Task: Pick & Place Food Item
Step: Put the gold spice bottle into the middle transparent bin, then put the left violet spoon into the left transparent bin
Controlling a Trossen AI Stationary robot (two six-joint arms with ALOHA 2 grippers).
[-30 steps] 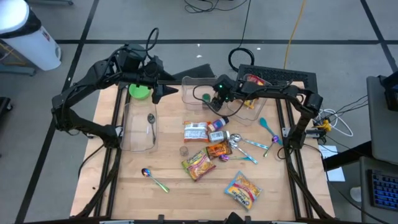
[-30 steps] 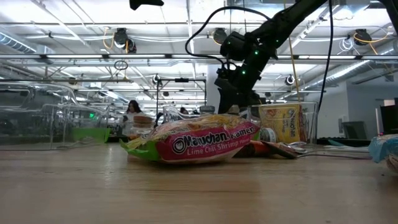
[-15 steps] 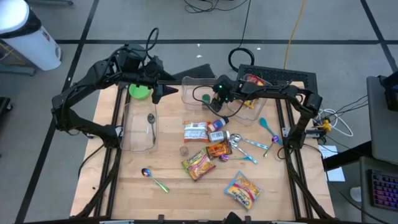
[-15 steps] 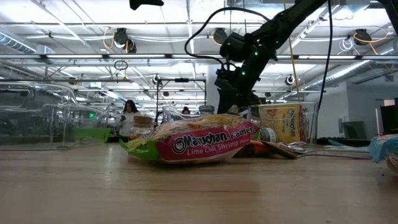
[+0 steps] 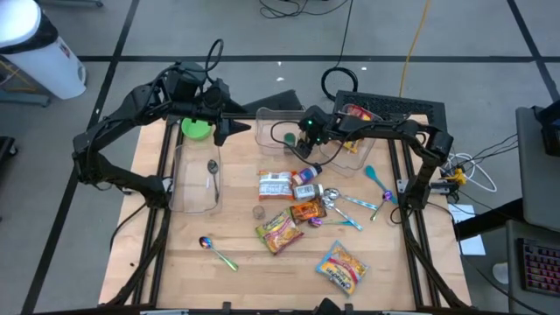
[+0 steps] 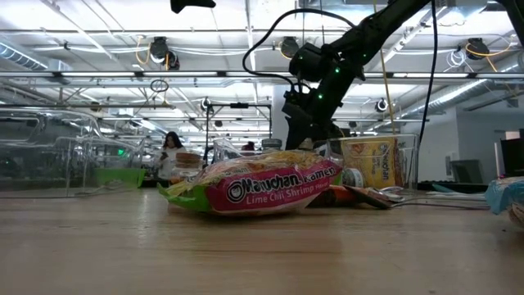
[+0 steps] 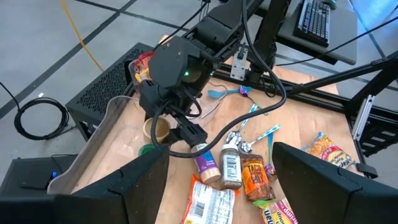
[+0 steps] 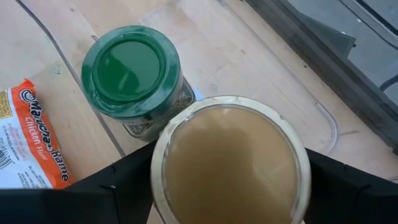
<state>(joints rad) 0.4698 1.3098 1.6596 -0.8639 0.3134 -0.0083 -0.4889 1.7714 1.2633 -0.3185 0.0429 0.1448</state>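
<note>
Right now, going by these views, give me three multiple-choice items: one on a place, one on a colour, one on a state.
1. The green-lidded jar below the right gripper stands:
A. on a plate
B. right beside the tan-topped cup
C. off the table

2. The bowl by the left gripper is:
A. red
B. blue
C. green

3. The left gripper is:
A. open, holding nothing
B. shut on a spoon
C. shut on a packet

Key: 1 B, since the right wrist view shows jar and cup side by side. 2 C, since the high view shows a green bowl. 3 A, since the left wrist view shows its fingers wide apart with nothing between them.
</note>
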